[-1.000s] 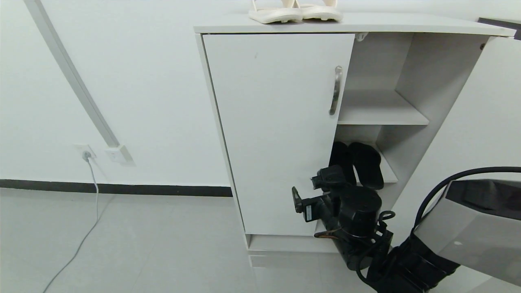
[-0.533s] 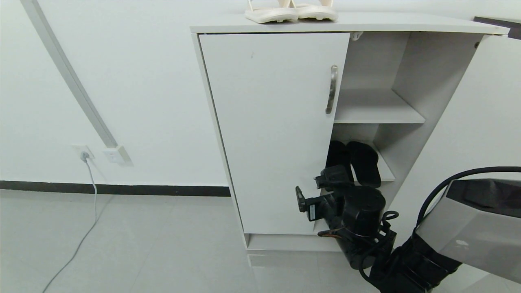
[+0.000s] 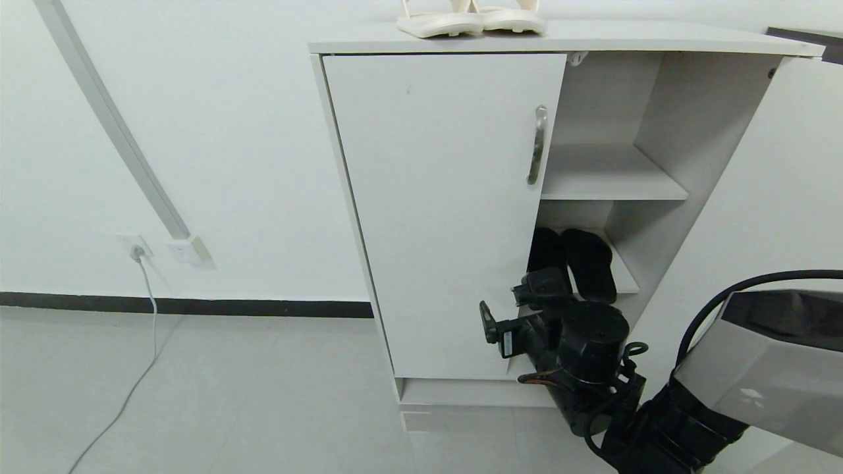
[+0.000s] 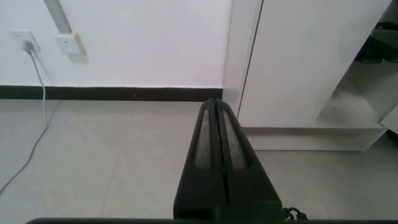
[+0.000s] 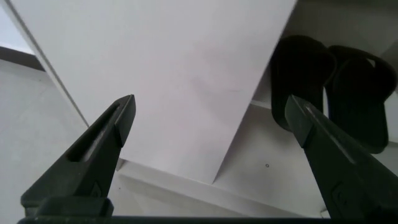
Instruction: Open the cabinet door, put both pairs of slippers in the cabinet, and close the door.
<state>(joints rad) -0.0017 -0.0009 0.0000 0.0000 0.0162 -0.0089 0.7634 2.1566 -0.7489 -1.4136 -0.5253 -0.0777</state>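
Head view: black slippers (image 3: 579, 263) lie on the lower shelf (image 3: 625, 284) inside the cabinet (image 3: 658, 45), cream slippers (image 3: 471, 21) on its top (right door (image 3: 757, 197) stands open). Right gripper (image 5: 210, 106) is spread wide before the left door (image 3: 448, 217); left gripper (image 4: 216, 106) is clenched above the floor (image 4: 93, 162).

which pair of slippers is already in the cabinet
The black pair, lying on a shelf inside the cabinet; the cream pair sits on the cabinet's top.

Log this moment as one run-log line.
white cabinet's right door: open | pair of black slippers: on lower shelf | pair of cream slippers: on cabinet top | right gripper: open, low before cabinet | left gripper: shut
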